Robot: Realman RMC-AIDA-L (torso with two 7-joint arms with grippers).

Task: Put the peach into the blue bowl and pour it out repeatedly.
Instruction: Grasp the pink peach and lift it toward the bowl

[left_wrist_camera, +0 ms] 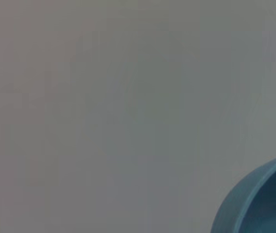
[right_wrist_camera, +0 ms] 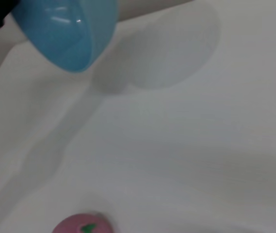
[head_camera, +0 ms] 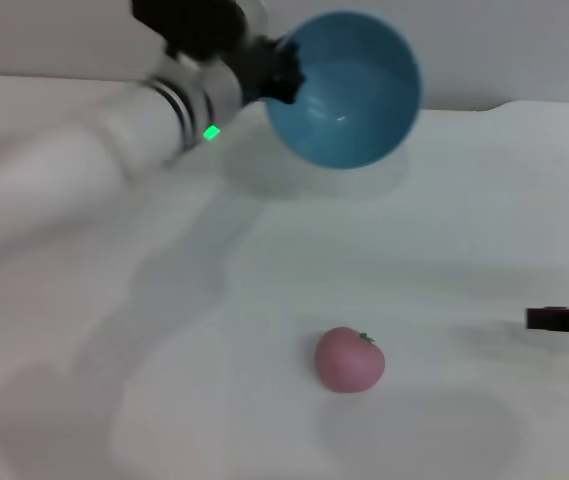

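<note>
While left end effector grips raised blue bowl, peach on white table.

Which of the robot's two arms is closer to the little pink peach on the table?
The right. Its gripper sits low at the table's edge beside the peach; the left gripper is far back, holding the blue bowl raised and tipped.

there is one peach, one blue bowl, one counter, and two grippers: the left gripper and the right gripper.
</note>
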